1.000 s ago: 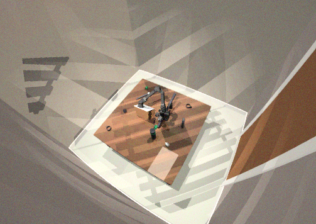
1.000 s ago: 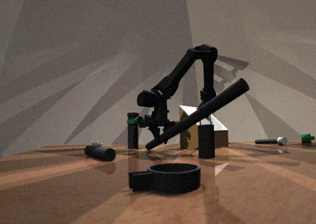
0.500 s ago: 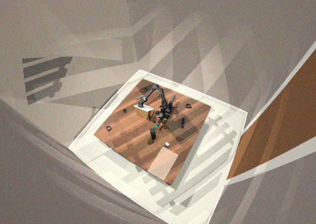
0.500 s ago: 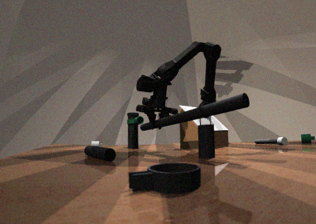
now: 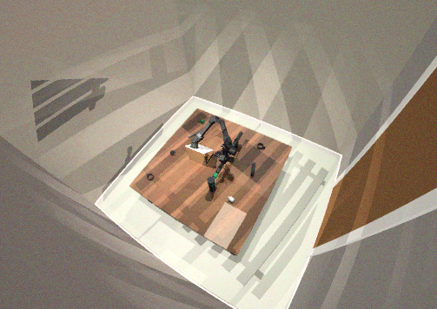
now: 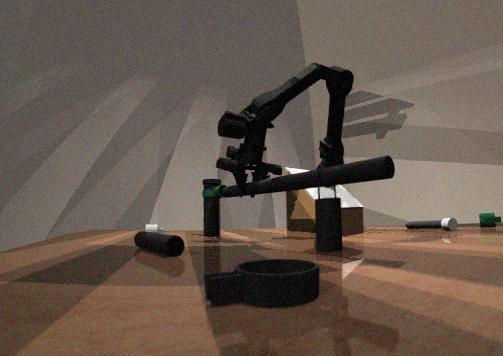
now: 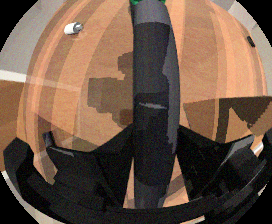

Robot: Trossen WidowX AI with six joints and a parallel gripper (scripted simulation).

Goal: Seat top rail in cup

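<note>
The dark rail (image 6: 362, 171) (image 7: 151, 75) slopes gently, its cut end lower, and passes through the thin wire loop above the short post (image 6: 328, 227). My gripper (image 6: 248, 188) (image 7: 153, 127) is shut on the rail near its cut end. That end meets the green rail-end cup (image 6: 218, 190) (image 5: 215, 175) (image 7: 147, 2) on the big post (image 6: 211, 217) (image 5: 211, 186). The green band sits up just below the post cap (image 6: 211, 182). Whether the end is fully inside the cup cannot be told; the wrist view cuts off most of the cup.
A dark cylinder (image 6: 159, 243) (image 5: 253, 169) lies beyond a black ring clamp (image 6: 279, 292) (image 5: 261, 147). A small white fitting (image 5: 231, 199) (image 6: 152, 228) (image 7: 72, 28) is near the big post. A white-topped block (image 5: 201, 157) (image 6: 301, 207) stands by the arm's base. A green fitting (image 6: 487, 220) (image 5: 202, 121) lies farther off.
</note>
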